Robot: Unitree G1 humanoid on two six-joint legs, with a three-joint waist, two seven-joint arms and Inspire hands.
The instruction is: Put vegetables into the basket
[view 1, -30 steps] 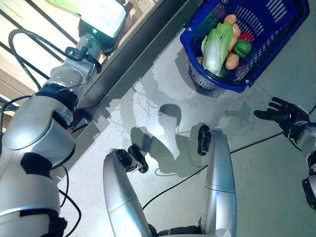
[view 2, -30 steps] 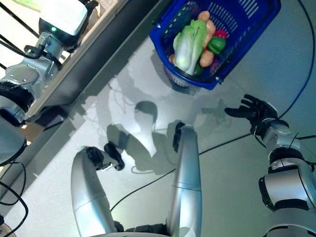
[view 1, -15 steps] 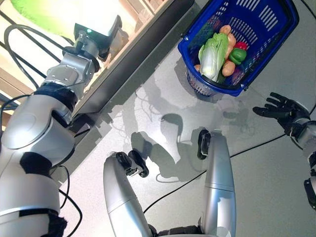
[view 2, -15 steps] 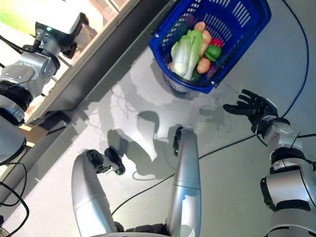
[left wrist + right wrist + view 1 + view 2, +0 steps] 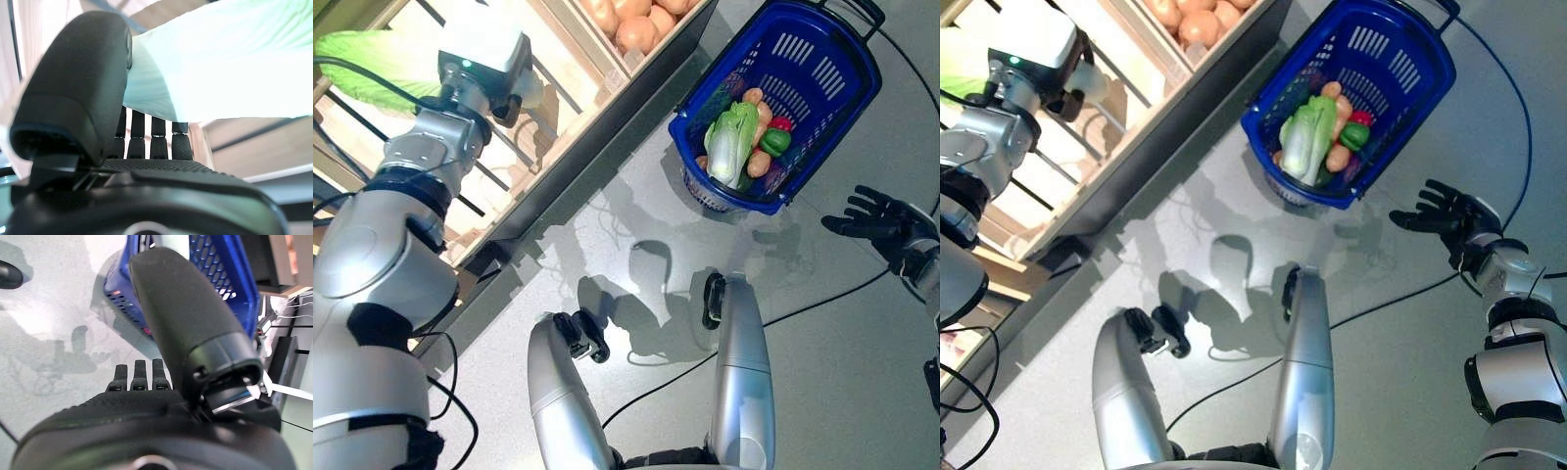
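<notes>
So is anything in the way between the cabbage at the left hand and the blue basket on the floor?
Nothing visible blocks it. The left hand is at the pale cabbage up at the wooden shelf; bare floor lies between the shelf and the basket.

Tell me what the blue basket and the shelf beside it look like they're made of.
Blue basket: probably moulded plastic, glossy, with slotted walls and a perforated end. Shelf: looks like light unpainted wood, pale boards and slats, with a dark edge strip, material unclear.
</notes>
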